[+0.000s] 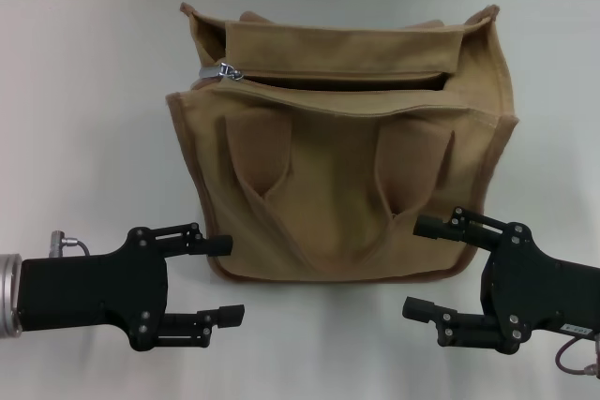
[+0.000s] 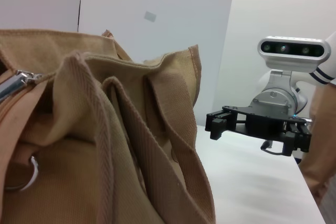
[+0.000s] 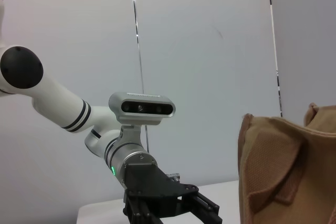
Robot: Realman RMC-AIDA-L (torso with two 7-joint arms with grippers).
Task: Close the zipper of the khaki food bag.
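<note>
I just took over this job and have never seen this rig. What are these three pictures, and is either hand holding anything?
This is a two-armed robot. The head view looks down at a pale table from the robot's head. On it stands the khaki food bag, its zipper open, the silver pull tab at the robot's left end. The left hand and right hand flank the bag's near corners, both open and holding nothing. The other two pictures come from wrist cameras: the left wrist view shows the bag up close and the right hand beyond it; the right wrist view shows the left hand and a bag corner.
</note>
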